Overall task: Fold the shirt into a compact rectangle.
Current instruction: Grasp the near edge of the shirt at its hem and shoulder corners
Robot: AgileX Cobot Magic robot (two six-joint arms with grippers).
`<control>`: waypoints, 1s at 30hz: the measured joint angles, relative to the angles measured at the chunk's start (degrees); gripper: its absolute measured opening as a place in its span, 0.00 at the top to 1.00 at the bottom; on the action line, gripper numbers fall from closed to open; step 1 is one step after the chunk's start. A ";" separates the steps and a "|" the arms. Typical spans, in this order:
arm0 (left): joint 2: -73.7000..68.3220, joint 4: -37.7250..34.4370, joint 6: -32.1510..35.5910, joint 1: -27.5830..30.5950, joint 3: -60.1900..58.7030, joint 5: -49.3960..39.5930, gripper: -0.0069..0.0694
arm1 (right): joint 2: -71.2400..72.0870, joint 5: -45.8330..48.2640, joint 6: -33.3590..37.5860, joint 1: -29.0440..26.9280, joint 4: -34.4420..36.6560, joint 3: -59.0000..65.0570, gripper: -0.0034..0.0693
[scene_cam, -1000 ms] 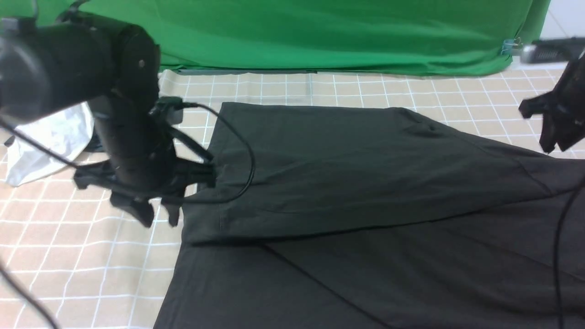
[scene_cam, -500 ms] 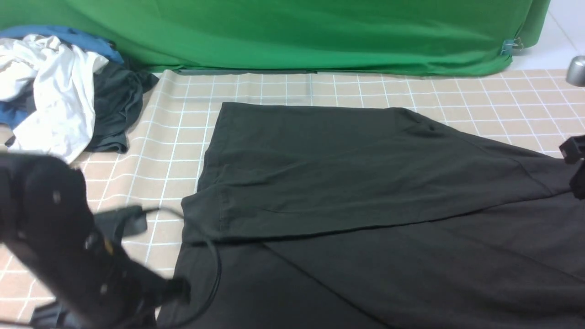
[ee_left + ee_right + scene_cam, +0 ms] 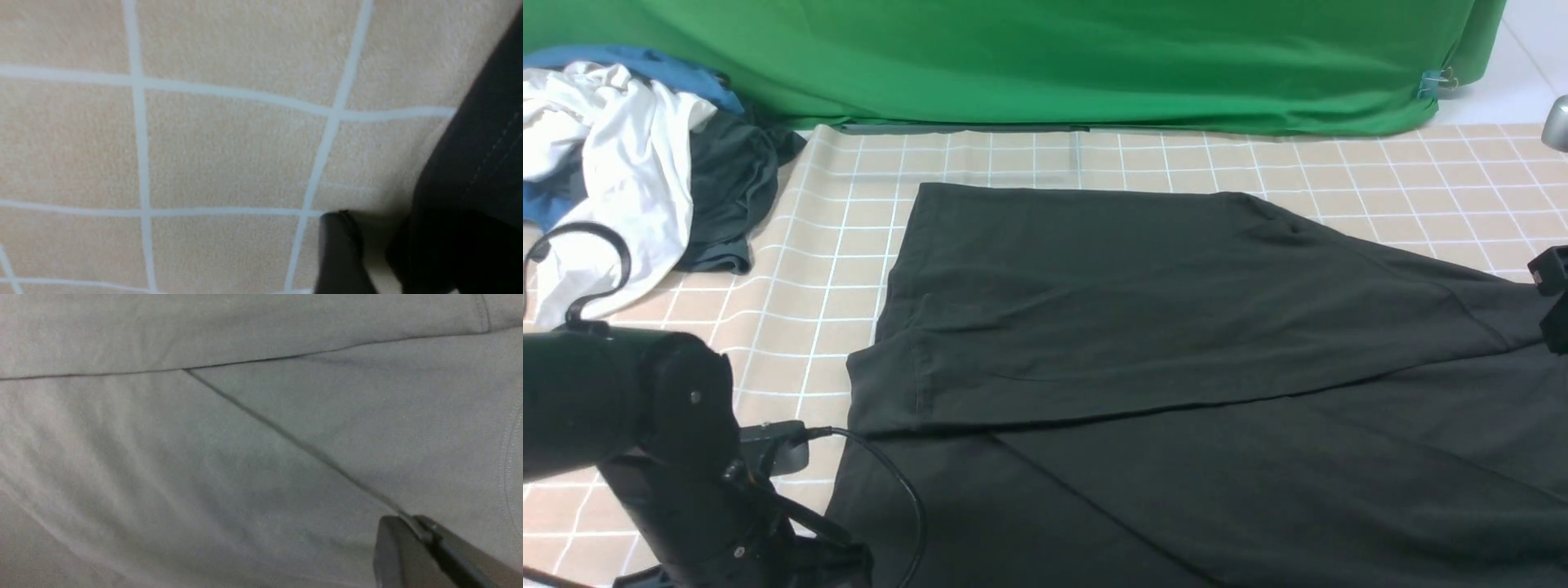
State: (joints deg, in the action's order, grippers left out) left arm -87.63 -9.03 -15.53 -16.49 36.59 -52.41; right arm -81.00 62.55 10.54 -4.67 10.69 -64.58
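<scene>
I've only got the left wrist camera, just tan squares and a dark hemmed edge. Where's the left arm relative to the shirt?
Observer: The left arm is low at the near left, just beside the shirt, over the checked cloth.
Operator: Any fold made yet?
Observer: One flap lies over the body; its edge runs across the middle.
Operator: And the right gripper?
Observer: The right gripper is over the shirt's right part, by a diagonal crease; it is shut.
</scene>
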 joint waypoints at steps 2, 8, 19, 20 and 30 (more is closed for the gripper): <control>-0.60 -0.26 1.16 0.10 0.29 -0.44 0.65 | 0.00 0.00 0.17 0.00 0.07 0.00 0.90; 1.42 -1.21 2.61 0.10 0.06 -0.74 0.88 | 0.00 2.97 0.35 0.00 0.00 0.00 0.90; 16.22 6.33 -5.37 0.04 -0.09 -10.95 0.89 | 2.41 6.64 -1.59 0.00 -2.28 11.63 0.75; 16.38 6.33 -5.38 0.04 -0.09 -11.09 0.89 | 2.48 6.61 -1.75 0.00 -2.36 12.53 0.74; 18.16 7.20 -6.83 0.04 -0.23 -11.93 0.89 | 2.00 -10.33 -13.98 0.00 -13.15 30.95 0.17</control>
State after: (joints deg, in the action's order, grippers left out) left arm -69.46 -1.83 -22.36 -16.45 36.36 -64.34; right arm -79.00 52.22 -3.44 -4.67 -2.46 -33.64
